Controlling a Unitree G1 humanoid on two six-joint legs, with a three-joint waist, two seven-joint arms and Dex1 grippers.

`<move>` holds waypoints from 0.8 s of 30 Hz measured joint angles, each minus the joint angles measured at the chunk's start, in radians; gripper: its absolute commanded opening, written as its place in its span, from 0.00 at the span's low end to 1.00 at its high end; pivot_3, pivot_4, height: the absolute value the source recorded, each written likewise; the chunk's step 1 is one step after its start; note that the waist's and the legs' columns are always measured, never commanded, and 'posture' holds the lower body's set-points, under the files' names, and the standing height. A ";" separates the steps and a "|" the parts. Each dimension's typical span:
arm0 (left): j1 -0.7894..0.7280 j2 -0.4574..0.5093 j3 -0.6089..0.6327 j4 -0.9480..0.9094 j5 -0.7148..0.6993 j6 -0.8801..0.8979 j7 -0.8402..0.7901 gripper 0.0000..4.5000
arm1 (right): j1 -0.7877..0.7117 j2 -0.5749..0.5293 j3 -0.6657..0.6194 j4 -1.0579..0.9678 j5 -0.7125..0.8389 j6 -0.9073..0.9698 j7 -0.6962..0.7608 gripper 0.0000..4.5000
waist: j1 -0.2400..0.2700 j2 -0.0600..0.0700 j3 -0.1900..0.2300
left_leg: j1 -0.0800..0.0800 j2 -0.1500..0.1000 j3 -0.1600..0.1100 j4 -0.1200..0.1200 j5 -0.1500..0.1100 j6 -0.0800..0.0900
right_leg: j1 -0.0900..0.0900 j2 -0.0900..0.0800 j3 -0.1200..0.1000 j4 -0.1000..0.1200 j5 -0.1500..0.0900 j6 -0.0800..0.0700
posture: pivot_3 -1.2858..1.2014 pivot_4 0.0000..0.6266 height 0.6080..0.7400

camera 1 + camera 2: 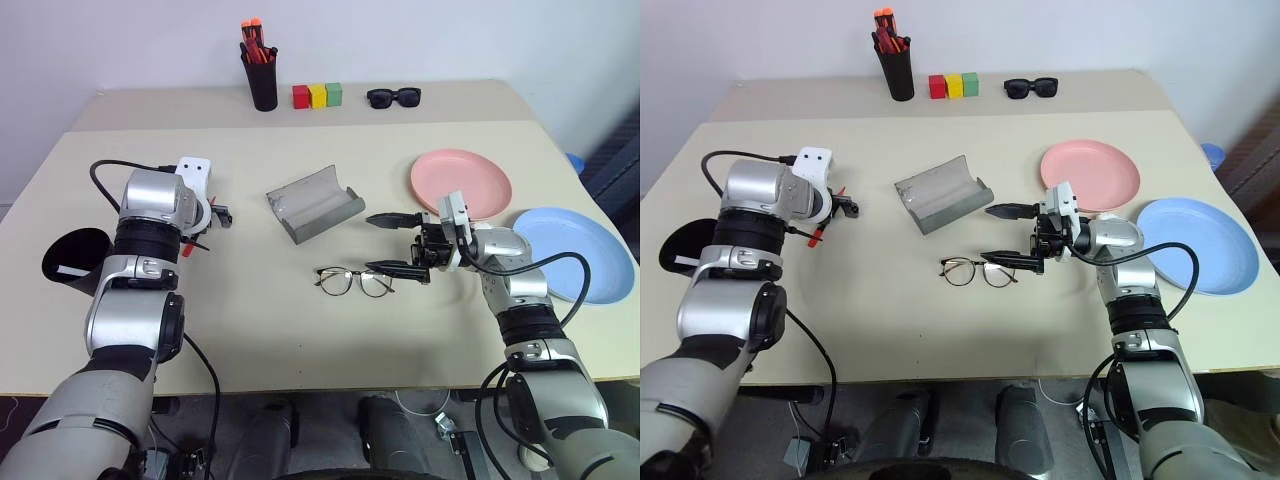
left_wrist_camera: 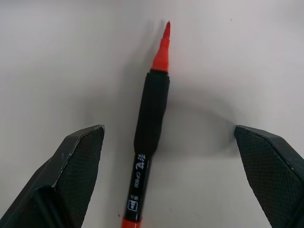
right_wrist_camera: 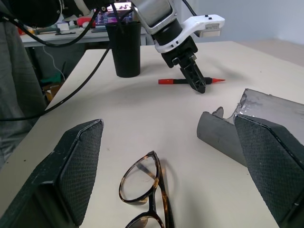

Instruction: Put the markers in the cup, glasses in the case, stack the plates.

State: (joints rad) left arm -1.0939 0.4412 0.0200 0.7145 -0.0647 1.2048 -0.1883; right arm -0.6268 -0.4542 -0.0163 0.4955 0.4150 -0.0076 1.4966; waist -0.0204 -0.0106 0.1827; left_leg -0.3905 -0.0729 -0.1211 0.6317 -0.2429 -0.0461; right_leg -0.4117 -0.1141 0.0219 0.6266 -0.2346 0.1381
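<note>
The left end effector (image 3: 194, 78) hangs over the red marker (image 2: 151, 114), its two black fingers (image 2: 71, 171) spread wide to either side of the pen's black middle and not touching it. The marker lies flat on the beige surface (image 1: 250, 320), its red tip pointing away from the wrist. To the robot's far left, at the edge of the surface, the wide black cup (image 1: 75, 260) stands upright, and something pale shows inside it, which I cannot identify for certain. The right end effector (image 1: 398, 243) reaches in level from the right, jaws standing wide apart and holding nothing, one finger toward the case and the other just beside the right rim of the glasses (image 1: 354, 281). The glasses rest on the surface with their lenses upright and temples folded in, near the front of the open grey case (image 1: 315, 203), which lies with its hollow facing up in the middle of the surface. The salmon pink plate (image 1: 461, 183) sits just behind the right arm, and the light blue plate (image 1: 573, 252) lies to its right and nearer the front edge, the two plates close together but not stacked. Along the back, on a second surface, stand a tall black pen holder (image 1: 262, 78) with orange-tipped pens, three coloured blocks (image 1: 317, 95) in red, yellow and green, and a pair of chunky black sunglasses (image 1: 393, 97).
</note>
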 measured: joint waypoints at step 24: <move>0.136 -0.057 0.124 -0.291 -0.049 -0.142 0.011 0.01 | 0.012 -0.006 -0.001 -0.003 0.000 0.000 -0.023 1.00 | -0.021 -0.001 0.000 | -0.001 0.000 0.000 0.000 0.003 -0.004 | -0.002 -0.001 0.000 0.003 0.000 0.000 | 0.52 0.24 1.00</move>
State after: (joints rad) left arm -0.9577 0.3839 0.1437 0.4239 -0.1139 1.0628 -0.1775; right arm -0.6145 -0.4599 -0.0177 0.4923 0.4152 -0.0077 1.4734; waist -0.0417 -0.0112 0.1830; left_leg -0.3913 -0.0728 -0.1214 0.6322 -0.2404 -0.0504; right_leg -0.4140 -0.1154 0.0224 0.6299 -0.2345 0.1380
